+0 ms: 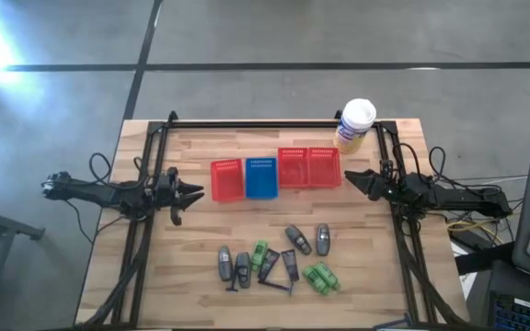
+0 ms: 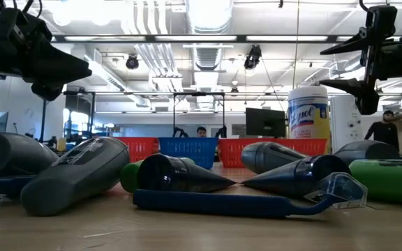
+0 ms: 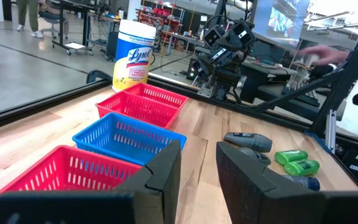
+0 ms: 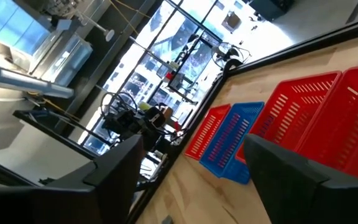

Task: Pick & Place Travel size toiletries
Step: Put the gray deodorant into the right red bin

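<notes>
The travel size toiletries [image 1: 279, 262] lie loose on the wooden table near its front edge: grey bottles [image 1: 224, 262], green bottles [image 1: 320, 278], dark flat tubes [image 1: 290, 265] and a thin blue razor [image 2: 215, 203]. My left gripper [image 1: 199, 193] hovers level at the table's left side, pointing toward the baskets, its fingers [image 3: 166, 177] a little apart with nothing between them. My right gripper [image 1: 346, 177] hovers level at the right side, beside the rightmost red basket, its fingers [image 4: 120, 168] spread wide and empty. Both stand well clear of the toiletries.
A row of mesh baskets stands mid-table: one red [image 1: 226, 179], one blue [image 1: 261, 177], two more red [image 1: 308, 167]. A yellow canister with a white lid [image 1: 356, 124] stands at the far right corner. Black frame rails [image 1: 265, 123] border the table. People show in the room beyond.
</notes>
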Tool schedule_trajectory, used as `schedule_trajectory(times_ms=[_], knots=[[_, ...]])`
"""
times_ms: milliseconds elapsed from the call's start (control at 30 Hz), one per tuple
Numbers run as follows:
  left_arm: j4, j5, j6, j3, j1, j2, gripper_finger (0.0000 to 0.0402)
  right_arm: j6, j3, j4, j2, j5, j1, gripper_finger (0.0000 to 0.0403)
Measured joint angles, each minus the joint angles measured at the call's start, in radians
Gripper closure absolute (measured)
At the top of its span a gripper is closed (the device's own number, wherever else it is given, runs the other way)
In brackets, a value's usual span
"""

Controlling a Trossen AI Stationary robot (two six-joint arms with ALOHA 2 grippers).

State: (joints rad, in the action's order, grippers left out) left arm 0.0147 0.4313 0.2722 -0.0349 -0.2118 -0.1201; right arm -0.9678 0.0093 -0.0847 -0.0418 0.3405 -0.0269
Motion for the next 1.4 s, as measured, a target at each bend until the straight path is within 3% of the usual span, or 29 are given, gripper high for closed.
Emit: schedule_trajectory(times_ms=[533, 833, 967, 1100, 1200, 1300, 1400], knots=[[0.0, 0.0, 0.0, 0.0, 0.0, 0.0, 0.0294, 0.003, 0.0, 0.0, 0.0, 0.0, 0.0, 0.0158], [0.0, 0.0, 0.0, 0.0, 0.0, 0.0, 0.0294, 0.032, 0.0, -0.001, 0.0, 0.0, 0.0, 0.0139], [0.0, 0.0, 0.0, 0.0, 0.0, 0.0, 0.0293, -0.164, 0.0, -0.104, -0.005, -0.004, 0.0, 0.0128], [0.0, 0.0, 0.0, 0.0, 0.0, 0.0, 0.0294, -0.12, 0.0, -0.346, -0.044, -0.104, 0.001, 0.0116], [0.0, 0.0, 0.0, 0.0, 0.0, 0.0, 0.0294, -0.121, 0.002, -0.472, -0.086, -0.11, 0.001, 0.0106], [0.0, 0.0, 0.0, 0.0, 0.0, 0.0, 0.0294, -0.175, 0.001, -0.464, -0.139, -0.113, 0.001, 0.0097], [0.0, 0.0, 0.0, 0.0, 0.0, 0.0, 0.0294, -0.336, 0.001, -0.4, -0.213, -0.159, 0.003, 0.0091]])
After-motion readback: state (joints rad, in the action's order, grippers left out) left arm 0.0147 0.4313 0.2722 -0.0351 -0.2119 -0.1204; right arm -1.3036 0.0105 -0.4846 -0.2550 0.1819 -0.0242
